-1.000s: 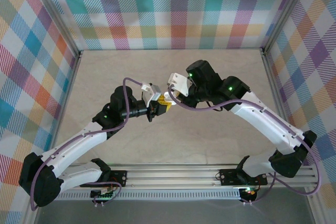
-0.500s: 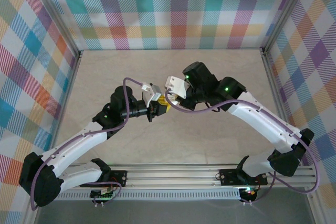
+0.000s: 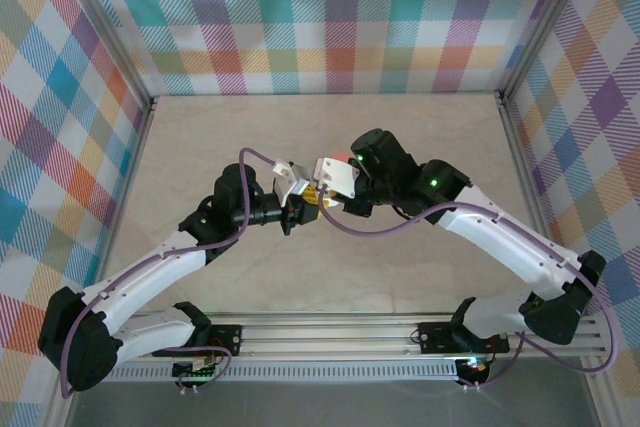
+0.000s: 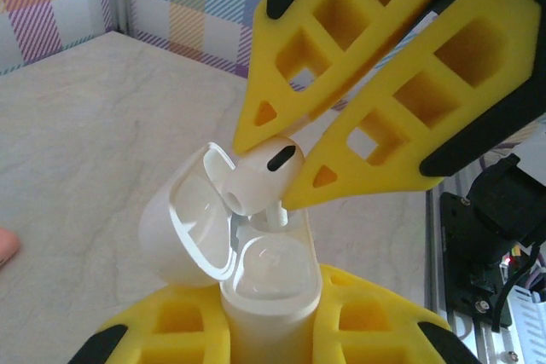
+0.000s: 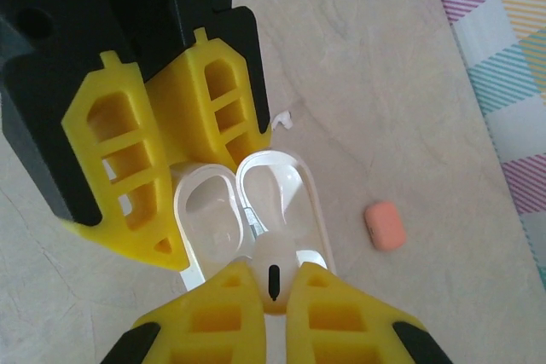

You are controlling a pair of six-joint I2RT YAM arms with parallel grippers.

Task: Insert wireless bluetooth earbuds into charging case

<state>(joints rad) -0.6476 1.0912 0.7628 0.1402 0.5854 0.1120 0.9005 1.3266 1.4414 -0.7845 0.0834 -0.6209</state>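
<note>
My left gripper is shut on the white charging case and holds it upright above the table. The case's lid is swung open to one side. My right gripper is shut on a white earbud by its head. The earbud's stem points down into the case's far slot. The case's near slot has nothing in it.
A closed salmon-pink case lies on the beige table just behind the grippers. A small white piece, perhaps another earbud, lies on the table beside the left gripper's finger. Checked walls enclose three sides of the table.
The right arm has moved slightly down, bringing the earbud onto the open case. The left arm has barely moved.
</note>
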